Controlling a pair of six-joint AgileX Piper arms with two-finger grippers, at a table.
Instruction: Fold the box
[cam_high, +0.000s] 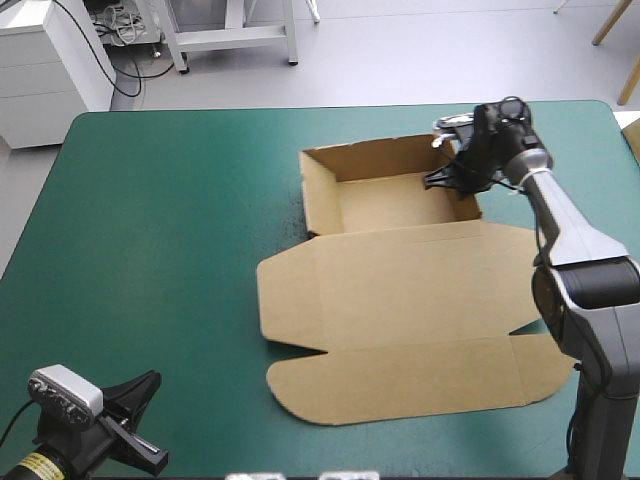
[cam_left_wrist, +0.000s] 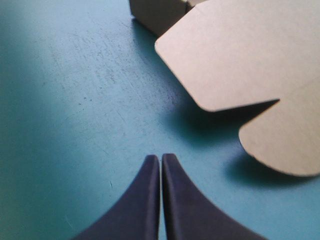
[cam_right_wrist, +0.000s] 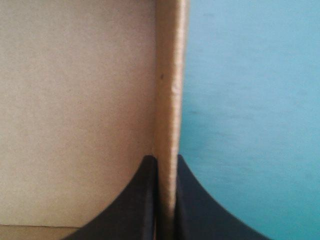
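- Brown box (cam_high: 400, 300): an open tray with its lid lying flat toward the near edge, right of centre on the teal-green cover (cam_high: 150, 250).
- Right gripper (cam_right_wrist: 166, 159): black fingers clamped on the tray's right wall.
- Left gripper (cam_left_wrist: 160, 157): fingers pressed together over bare cover near the near-left corner, apart from the box.

High cam looks down over the whole table (cam_high: 150, 250), both wrist cams sit super close, each sharing the box (cam_high: 400, 300) with it.

No readable text, label, brand, number or sign; box (cam_high: 400, 290) board unprinted.
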